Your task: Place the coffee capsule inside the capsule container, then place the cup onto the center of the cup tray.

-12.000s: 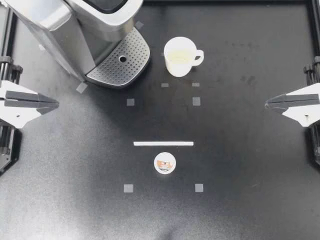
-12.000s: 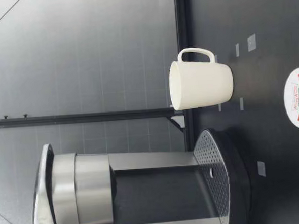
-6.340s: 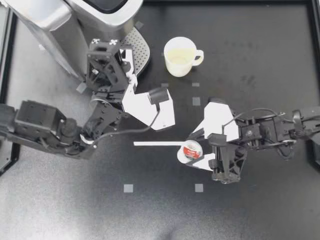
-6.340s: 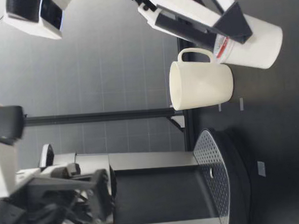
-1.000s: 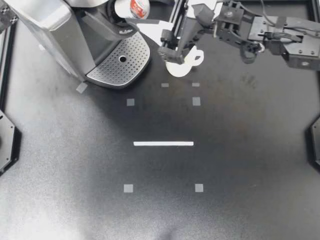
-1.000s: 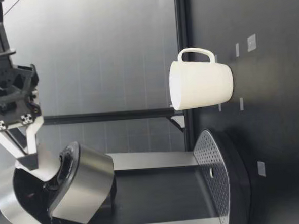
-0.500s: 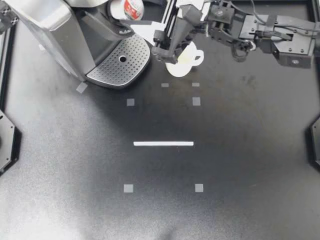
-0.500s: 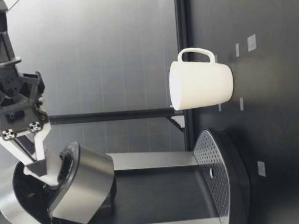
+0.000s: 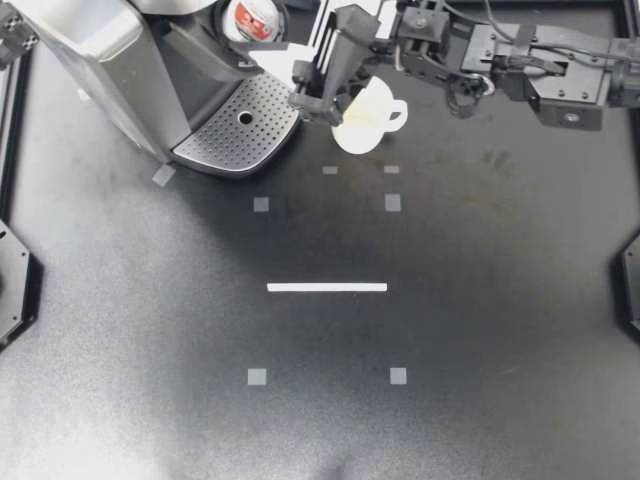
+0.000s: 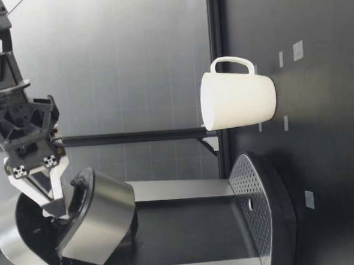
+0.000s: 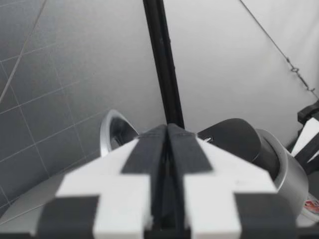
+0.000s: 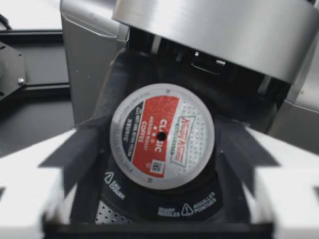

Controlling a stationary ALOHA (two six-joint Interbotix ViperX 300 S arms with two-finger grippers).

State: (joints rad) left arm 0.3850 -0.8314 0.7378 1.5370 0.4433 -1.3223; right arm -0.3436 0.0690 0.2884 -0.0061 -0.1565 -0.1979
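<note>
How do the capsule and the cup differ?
The capsule sits in the machine's open top; the cup stands free on the table. The capsule is small with a sealed red-and-white lid; the cup is bigger, open, with a handle. Both are round.

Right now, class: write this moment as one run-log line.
right gripper: opening around coffee capsule | coffee capsule: in open capsule container | cup: on table, off cup tray | left gripper: shut
</note>
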